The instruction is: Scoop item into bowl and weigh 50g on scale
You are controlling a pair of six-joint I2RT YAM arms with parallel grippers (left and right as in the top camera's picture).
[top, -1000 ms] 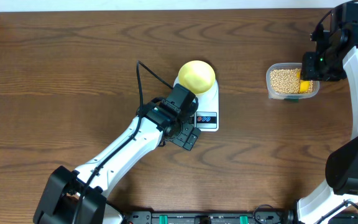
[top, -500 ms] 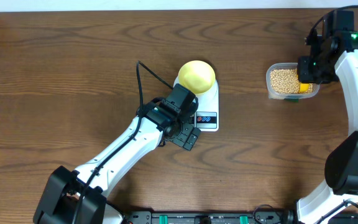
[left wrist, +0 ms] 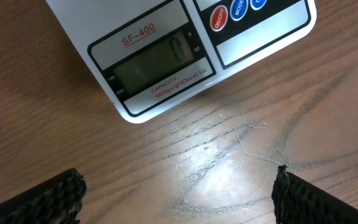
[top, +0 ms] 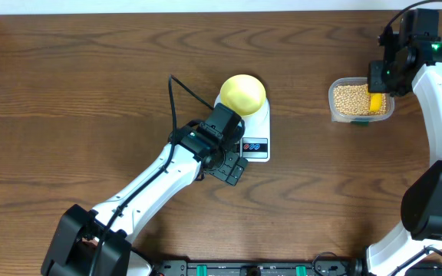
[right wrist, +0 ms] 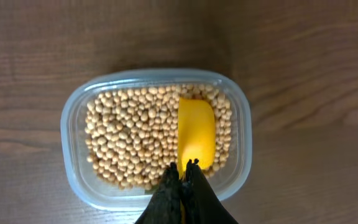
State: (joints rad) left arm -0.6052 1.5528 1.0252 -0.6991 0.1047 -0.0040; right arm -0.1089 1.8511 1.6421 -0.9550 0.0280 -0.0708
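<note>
One scale (top: 259,126) lies lengthwise, display end toward the left pincer (left wrist: 179,199).

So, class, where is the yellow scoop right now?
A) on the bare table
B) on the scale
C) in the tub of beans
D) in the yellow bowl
C: the scoop lies on the beans inside the clear tub.
</note>
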